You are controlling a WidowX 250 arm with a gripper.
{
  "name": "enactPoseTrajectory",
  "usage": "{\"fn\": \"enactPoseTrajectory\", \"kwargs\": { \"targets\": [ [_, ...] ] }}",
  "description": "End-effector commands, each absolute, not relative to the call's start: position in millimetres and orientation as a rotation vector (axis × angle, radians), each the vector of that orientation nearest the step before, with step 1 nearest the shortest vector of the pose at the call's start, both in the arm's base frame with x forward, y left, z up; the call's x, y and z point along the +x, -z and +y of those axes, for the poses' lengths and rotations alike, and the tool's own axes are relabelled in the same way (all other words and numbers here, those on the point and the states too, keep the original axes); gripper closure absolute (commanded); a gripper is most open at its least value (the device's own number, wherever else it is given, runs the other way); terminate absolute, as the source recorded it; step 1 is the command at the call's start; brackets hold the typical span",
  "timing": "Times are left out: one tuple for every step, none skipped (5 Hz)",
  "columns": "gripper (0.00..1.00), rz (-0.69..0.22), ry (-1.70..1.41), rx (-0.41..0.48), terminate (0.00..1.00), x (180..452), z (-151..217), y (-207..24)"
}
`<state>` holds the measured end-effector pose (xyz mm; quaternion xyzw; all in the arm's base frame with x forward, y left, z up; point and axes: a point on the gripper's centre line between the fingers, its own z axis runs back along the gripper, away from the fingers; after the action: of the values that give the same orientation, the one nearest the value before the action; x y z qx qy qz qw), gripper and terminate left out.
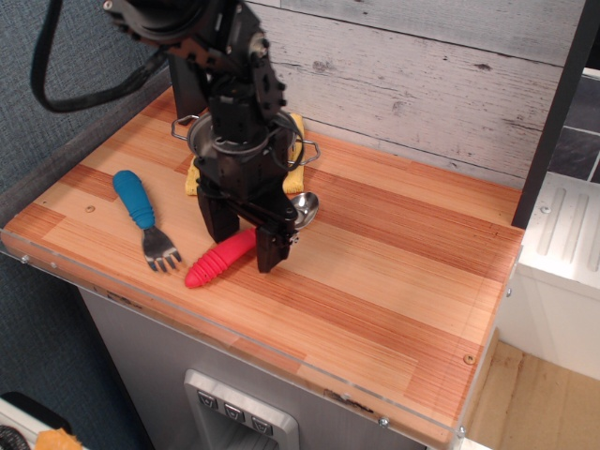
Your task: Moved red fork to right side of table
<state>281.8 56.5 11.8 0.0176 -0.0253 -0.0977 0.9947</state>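
one utensil matters here — the red fork (225,256), lying on the table (394,281) toward 8 o'clock, beside a blue fork (145,220). the gripper (246,241) straddles its handle near the neck, jaws apart, holding nothing. best to seat both fingers at table level and close squarely across the ribbed grip — too high and it may slip.

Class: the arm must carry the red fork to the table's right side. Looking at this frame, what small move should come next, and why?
Probably close the tool. Its open fingers appear to straddle the red fork near where handle meets bowl, low by the table, and the fork lies ungripped on the left half.
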Motion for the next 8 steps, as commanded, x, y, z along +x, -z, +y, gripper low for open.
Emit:
{"fn": "enactPoseTrajectory", "kwargs": {
  "targets": [
    [1.0, -0.043, 0.201, 0.058, 0.0, 288, 62, -10],
    [1.0, -0.05, 0.21, 0.054, 0.0, 288, 61, -11],
    [1.0, -0.08, 0.202, -0.017, 0.0, 287, 61, -23],
    [1.0, -0.092, 0.207, -0.01, 0.0, 290, 52, -38],
    [1.0, -0.096, 0.201, -0.003, 0.0, 292, 40, -49],
    [1.0, -0.088, 0.211, -0.005, 0.0, 293, 25, -51],
    [1.0, -0.094, 0.181, 0.005, 0.0, 294, 12, -51],
    [1.0, -0.103, 0.125, -0.005, 0.0, 293, -1, -49]
  ]
}}
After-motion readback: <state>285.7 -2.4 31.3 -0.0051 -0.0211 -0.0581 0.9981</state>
